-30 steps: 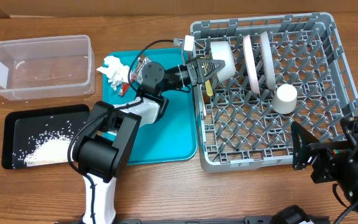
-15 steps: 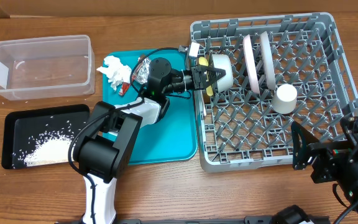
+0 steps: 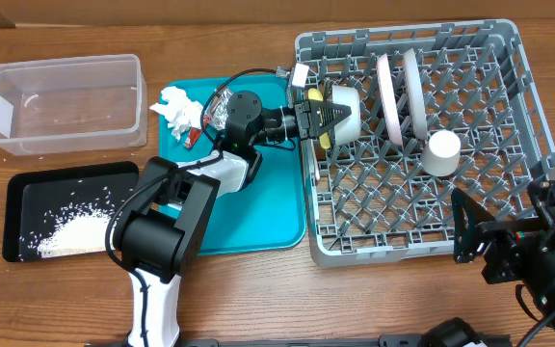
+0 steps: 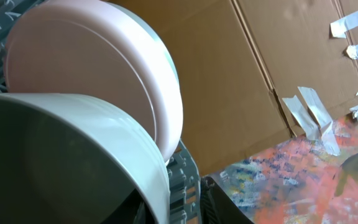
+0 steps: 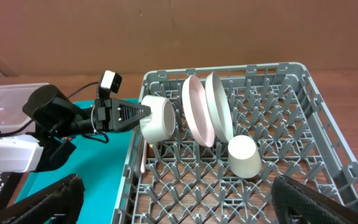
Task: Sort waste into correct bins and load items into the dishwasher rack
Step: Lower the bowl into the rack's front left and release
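The grey dishwasher rack [image 3: 528, 116] holds two plates [image 3: 400, 93] on edge, a white cup [image 3: 442, 152] upside down, and a pale bowl [image 3: 347, 101] on its side at the left wall. A yellow item sits between the bowl and the rack's left wall. My left gripper [image 3: 322, 113] reaches over the rack wall to the bowl's rim [image 4: 157, 168]. Its jaws straddle that rim, slightly parted, with a gap beside one finger [image 4: 225, 202]. My right gripper [image 5: 176, 202] hovers open at the rack's near edge, holding nothing. A white napkin [image 3: 173, 105] and a foil wrapper [image 3: 212, 113] lie on the teal tray [image 3: 258, 212].
The clear tub [image 3: 66, 101] stands at the far left. In front of it, the black tray [image 3: 27, 193] holds a heap of rice [image 3: 73, 229]. The left arm's base [image 3: 157, 241] stands over the teal tray's near left corner.
The left gripper carried the bowl slightly towards the rack's near side and set it against the pegs. Its jaws have just parted a little off the rim. The right arm is still.
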